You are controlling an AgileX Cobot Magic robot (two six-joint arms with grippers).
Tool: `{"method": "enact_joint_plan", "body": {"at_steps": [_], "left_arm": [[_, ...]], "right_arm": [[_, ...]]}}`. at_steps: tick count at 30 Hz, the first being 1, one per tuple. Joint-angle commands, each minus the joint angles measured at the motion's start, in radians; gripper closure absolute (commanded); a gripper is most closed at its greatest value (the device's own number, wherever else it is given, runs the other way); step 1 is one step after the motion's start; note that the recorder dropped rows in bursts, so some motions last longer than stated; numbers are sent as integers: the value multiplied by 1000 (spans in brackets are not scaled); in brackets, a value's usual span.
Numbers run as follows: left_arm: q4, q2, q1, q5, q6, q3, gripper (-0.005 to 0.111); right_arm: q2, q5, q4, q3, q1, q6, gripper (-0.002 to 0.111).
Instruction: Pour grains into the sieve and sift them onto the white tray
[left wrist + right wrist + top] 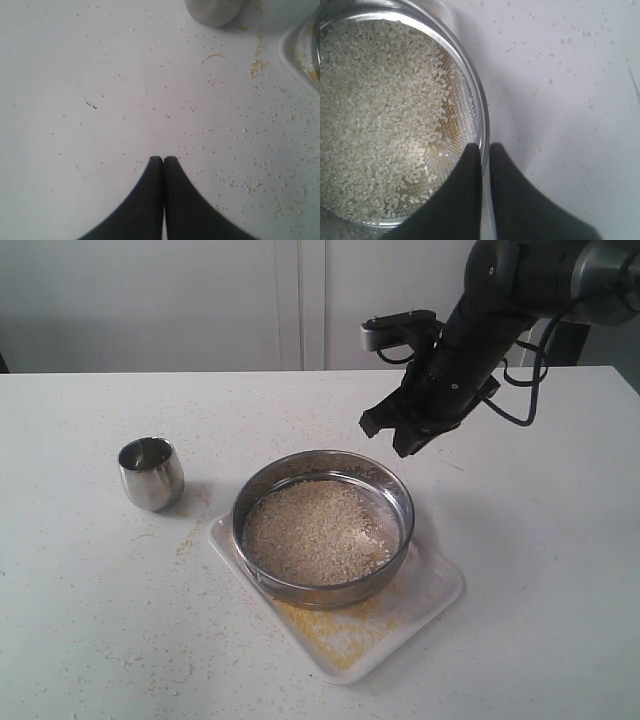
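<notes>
Sieve (pixel 322 592) on white tray (pixel 436 585), cup (pixel 150 473) nearby

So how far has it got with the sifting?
Pouring looks done: the cup stands upright on the table and the grains lie in the sieve, which sits on the white tray. Sifting has started: yellow meal already lies on the tray. In hand: the right gripper is by the sieve's rim, fingers nearly together; a grip is unclear. Left: probably more shaking.
</notes>
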Motion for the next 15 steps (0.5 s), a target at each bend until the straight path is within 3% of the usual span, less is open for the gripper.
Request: {"method": "enact_joint_plan", "body": {"at_steps": [1,11,15], "left_arm": [[-5,-8,-6,12,-1,6,107],[-5,-8,-6,12,-1,6,107],[-5,-8,-6,12,-1,6,107]], "right_arm": [[-7,2,1,0,-1,5,106],[1,-11,39,0,10,-3,61],[45,-50,34,0,34,-71,56]]}}
